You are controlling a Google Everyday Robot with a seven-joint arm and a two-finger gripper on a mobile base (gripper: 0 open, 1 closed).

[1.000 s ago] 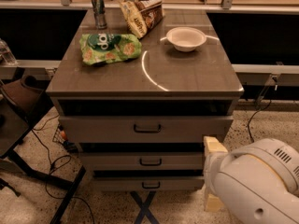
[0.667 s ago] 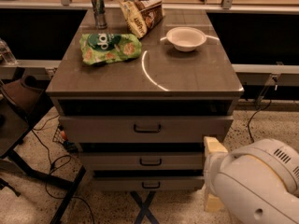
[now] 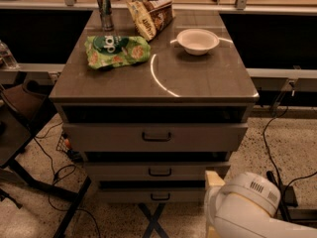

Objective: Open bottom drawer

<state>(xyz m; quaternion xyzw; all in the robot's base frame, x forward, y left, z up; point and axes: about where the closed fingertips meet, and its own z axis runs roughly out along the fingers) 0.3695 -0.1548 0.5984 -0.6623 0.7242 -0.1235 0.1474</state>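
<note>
Bottom drawer: the bottom drawer [image 3: 124, 196] is the lowest and narrowest of the three grey fronts, just above the floor. I read it as still shut, sitting back under the front above it.
Handle: its small dark loop handle [image 3: 160, 197] is centred on the front and faces me, which makes it the natural place to hook and pull.
Pincer: I can find the pincer in this view, and it is open.
Arm: the white arm housing [image 3: 247, 209] and the tan fingers show, low at the right beside the bottom drawer. I take it the arm is kept low because the target is near the floor.
Other drawers: the middle drawer [image 3: 114, 171] and top drawer [image 3: 109, 137] have similar handles stacked right above, so I'd aim low to avoid catching the wrong one.
Worktop: the worktop [image 3: 198, 78] carries a green bag [image 3: 117, 50], a white bowl [image 3: 197, 40], a brown bag [image 3: 148, 16] and a can [image 3: 104, 10], all well away from the pull.
Progress: judged from this, the task is not yet begun.
Risk: the floor under the drawer leaves little room below the handle.
</note>
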